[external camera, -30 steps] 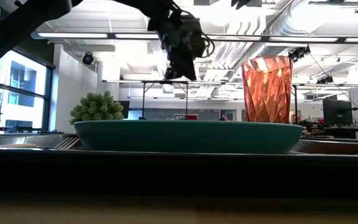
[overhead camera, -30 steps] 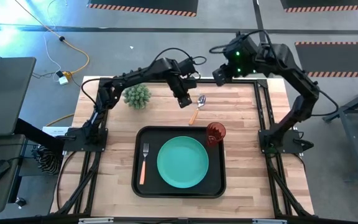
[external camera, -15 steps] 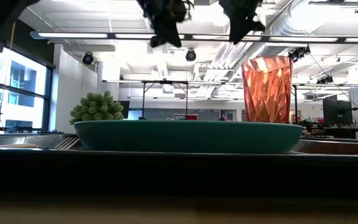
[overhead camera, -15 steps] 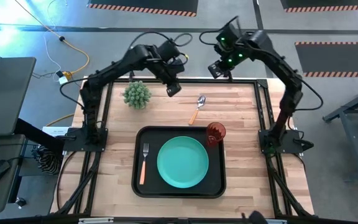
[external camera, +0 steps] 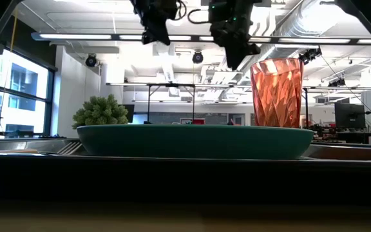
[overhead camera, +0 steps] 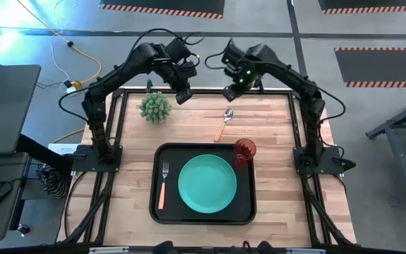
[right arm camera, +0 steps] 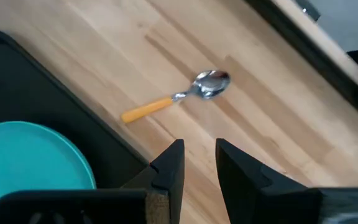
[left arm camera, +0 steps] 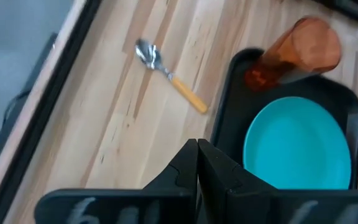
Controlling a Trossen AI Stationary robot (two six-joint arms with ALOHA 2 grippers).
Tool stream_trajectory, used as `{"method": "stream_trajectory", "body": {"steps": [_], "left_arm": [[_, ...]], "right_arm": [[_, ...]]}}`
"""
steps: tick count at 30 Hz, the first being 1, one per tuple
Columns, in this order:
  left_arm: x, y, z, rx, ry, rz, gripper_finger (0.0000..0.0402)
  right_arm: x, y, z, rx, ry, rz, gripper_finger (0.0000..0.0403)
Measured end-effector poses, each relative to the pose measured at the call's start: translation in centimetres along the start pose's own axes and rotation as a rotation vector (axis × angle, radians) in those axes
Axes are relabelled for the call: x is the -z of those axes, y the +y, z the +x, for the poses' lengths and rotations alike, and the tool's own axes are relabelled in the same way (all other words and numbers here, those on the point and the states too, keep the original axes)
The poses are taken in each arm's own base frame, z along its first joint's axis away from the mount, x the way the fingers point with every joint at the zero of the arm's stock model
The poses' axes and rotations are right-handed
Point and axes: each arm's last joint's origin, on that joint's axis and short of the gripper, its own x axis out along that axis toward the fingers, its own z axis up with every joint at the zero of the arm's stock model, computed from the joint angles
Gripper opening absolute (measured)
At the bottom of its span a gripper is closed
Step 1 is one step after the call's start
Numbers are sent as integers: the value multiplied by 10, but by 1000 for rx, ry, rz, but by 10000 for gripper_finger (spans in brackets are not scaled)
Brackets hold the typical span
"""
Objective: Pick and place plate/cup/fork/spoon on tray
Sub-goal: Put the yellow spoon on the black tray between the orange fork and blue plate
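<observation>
Presently the tray (overhead camera: 155, 176) serves as reference. At its left end lies the fork (overhead camera: 163, 185), handle toward the near edge; the plate (overhead camera: 207, 184) sits at its centre; the cup (overhead camera: 244, 151) stands upright in its far right corner. Three of four items are therefore placed. The spoon (overhead camera: 224, 123) remains outside, on bare wood just beyond the tray's far edge, bowl pointing away from the tray.

Beyond the tray's far left corner, past the potted plant (overhead camera: 155, 108), the left gripper (overhead camera: 183, 96) hangs raised with fingers clenched on nothing. Beyond the far edge, above and just past the spoon, the right gripper (overhead camera: 229, 92) hovers, fingers (right arm camera: 169, 165) part released and empty.

Judgement: the spoon pick is in hand. The next move calls for the right gripper to descend over the handle, clamp across it, and carry it to free tray floor.
</observation>
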Motion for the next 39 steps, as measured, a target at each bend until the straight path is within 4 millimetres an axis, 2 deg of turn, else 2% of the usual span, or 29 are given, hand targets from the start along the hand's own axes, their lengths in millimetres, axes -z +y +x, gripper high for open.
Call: {"method": "stream_trajectory", "body": {"steps": [4,9,16,24,32,39], "left_arm": [[15,8,9,0,50,-22,0],[46,14,17,-11,32,-50,0],[82,12,9,-39,-66,-80,0],[96,0,-14,-52,-140,-46,0],[102,-6,-28,-63,-183,-14,0],[102,-6,-29,-64,-185,-12,0]], "right_arm": [[-5,15,19,3,33,-4,83],[-10,31,45,11,83,-5,83],[-13,49,78,33,156,5,83],[-17,63,115,55,208,36,83],[-18,69,124,60,192,117,83],[-22,79,128,46,130,224,83]]}}
